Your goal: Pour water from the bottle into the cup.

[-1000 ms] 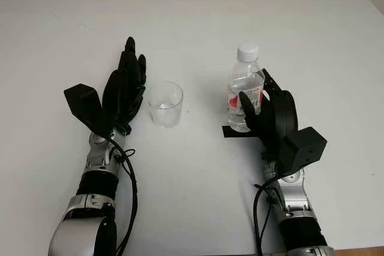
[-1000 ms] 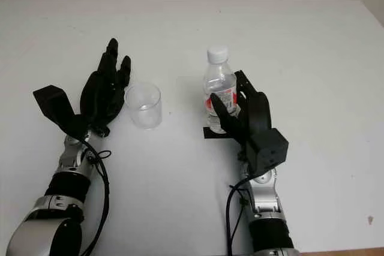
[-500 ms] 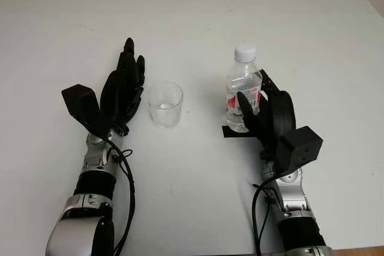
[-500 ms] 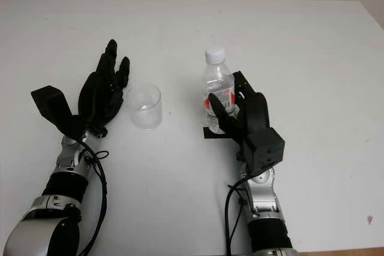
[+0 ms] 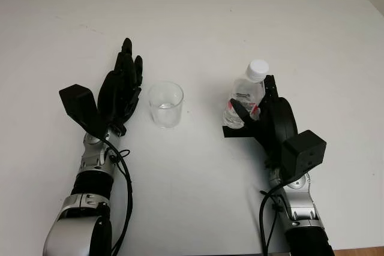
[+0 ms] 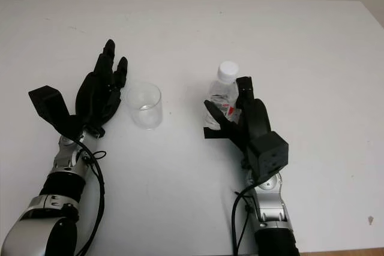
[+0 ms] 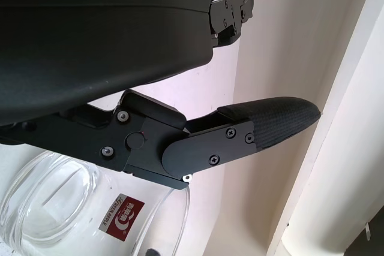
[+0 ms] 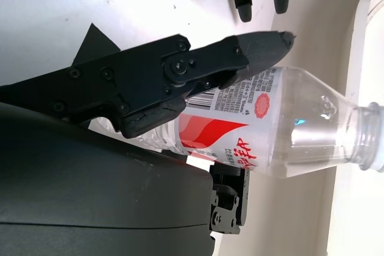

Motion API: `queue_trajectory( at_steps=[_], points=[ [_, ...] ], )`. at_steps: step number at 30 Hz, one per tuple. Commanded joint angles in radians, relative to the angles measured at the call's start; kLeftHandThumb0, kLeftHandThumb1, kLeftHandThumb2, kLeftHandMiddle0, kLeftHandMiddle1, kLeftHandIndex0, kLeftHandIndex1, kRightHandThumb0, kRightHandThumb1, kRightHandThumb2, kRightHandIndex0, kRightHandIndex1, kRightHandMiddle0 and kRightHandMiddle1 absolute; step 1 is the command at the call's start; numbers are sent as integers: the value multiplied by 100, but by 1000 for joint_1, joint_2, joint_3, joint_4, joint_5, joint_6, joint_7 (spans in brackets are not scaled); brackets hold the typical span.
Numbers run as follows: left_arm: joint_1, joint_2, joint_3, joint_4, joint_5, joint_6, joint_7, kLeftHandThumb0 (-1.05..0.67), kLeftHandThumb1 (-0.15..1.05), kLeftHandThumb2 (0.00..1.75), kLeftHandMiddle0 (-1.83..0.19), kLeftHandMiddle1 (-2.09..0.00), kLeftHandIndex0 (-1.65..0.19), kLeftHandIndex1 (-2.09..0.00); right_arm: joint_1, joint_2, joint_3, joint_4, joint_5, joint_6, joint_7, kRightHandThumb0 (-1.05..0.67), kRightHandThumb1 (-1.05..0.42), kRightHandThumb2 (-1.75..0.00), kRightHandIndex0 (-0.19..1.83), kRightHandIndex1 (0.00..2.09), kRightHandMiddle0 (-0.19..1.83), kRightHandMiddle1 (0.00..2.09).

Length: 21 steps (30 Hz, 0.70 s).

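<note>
A clear plastic water bottle [image 5: 246, 95] with a white cap and a red label is tilted, its cap leaning to the right and away from the cup. My right hand [image 5: 257, 114] is opening around the bottle, thumb across its front, as the right wrist view shows on the label [image 8: 240, 130]. An empty clear glass cup [image 5: 165, 104] stands upright on the white table, left of the bottle. My left hand [image 5: 123, 82] is open just left of the cup, close to its wall; the cup [image 7: 66, 208] with a small red sticker is near the fingers in the left wrist view.
The white table [image 5: 198, 28] stretches wide behind and to both sides of the hands. Its far edge meets a pale wall at the top, and the near edge shows at the bottom right.
The right hand has tipped the bottle from upright to leaning right, and the wrist has shifted slightly right. The left hand and the cup stay almost where they were.
</note>
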Motion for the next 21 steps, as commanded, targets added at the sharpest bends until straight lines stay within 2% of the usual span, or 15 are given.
queue_trajectory(
  at_steps=[1,5,8,11,13,15,17,21],
  points=[
    [7,6,7,1,-7,3,-8,-85,105,70,16,-5,19,-3,20,6,1,-12,-3,-3,-10,-57,-105,-12,-19,140,-19,175],
    [5,13,4,7,0,-1,-10,-85,105,70,16,-5,19,-3,21,8,2,-1,-16,-26,-26,-57,-105,-13,-19,139,-19,175],
    [3,14,4,11,-1,-1,-12,-85,105,70,16,-5,19,-3,26,-4,6,-7,-37,-27,-33,-59,-105,-14,-19,124,-19,162],
    [3,12,5,8,-7,5,-18,-84,105,70,16,-5,19,-3,30,-31,13,-16,-67,-20,-23,-61,-105,-11,-19,84,-19,123],
    [3,11,5,8,-6,7,-17,-84,105,70,16,-5,19,-3,34,-46,16,-26,-72,-7,-5,-63,-105,-8,-13,40,-17,76],
    [3,10,3,9,-3,3,-14,-84,105,70,16,-5,19,-3,37,-54,14,-36,-57,8,18,-65,-103,-6,-10,15,-13,42],
    [3,8,4,10,-3,4,-13,-84,105,70,16,-5,19,-3,39,-68,14,-51,-40,28,51,-67,-101,-5,-16,6,-15,28],
    [6,7,2,6,-2,4,-13,-85,105,70,16,-5,19,-3,44,-94,16,-83,-32,65,96,-71,-98,-5,-19,0,-19,15]
  ],
)
